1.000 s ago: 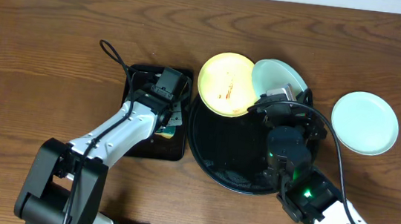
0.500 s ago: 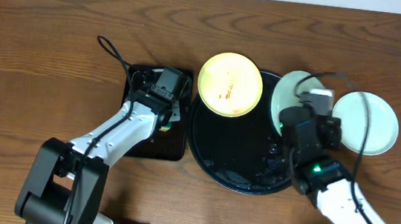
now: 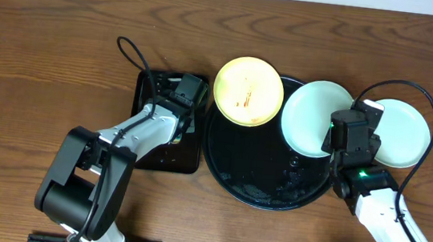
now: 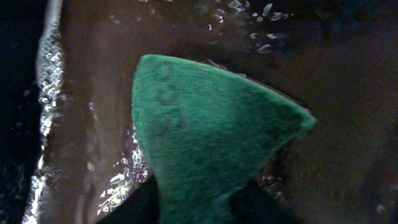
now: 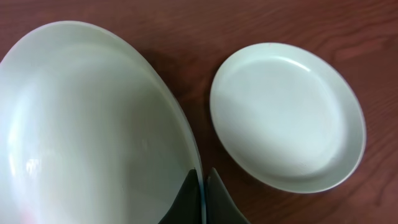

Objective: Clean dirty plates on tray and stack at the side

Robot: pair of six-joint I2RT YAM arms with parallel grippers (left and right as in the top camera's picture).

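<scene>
Right claw (image 5: 204, 190): closed, with both fingers pinching the near rim of a mint-green plate (image 3: 312, 117). From overhead, that plate hangs over the right side of the round black tray (image 3: 248, 161), and its right edge reaches your wrist. I can't tell whether its underside touches the tray. The face looks clean and glossy in your right wrist view.

Second mint-green plate (image 3: 403, 134): flat on the wooden surface (image 3: 48, 39), right of the tray. Your right arm partly covers it from overhead. The wrist view shows a strip of bare wood between the two mint plates, so they are close but apart.

Yellow plate (image 3: 249, 90): on the far-left part of the tray, with its far edge overhanging the rim. Thin orange sauce streaks (image 3: 244, 100) run near its middle.

The near part of the tray floor shows wet glints.

Left claw (image 4: 193, 208): closed on a green scouring pad (image 4: 205, 140), whose folded point sticks out ahead of the fingers. It sits low over the small rectangular black tray (image 3: 160, 155), just left of the round one. That tray's floor is wet, with foam along its left edge.
</scene>
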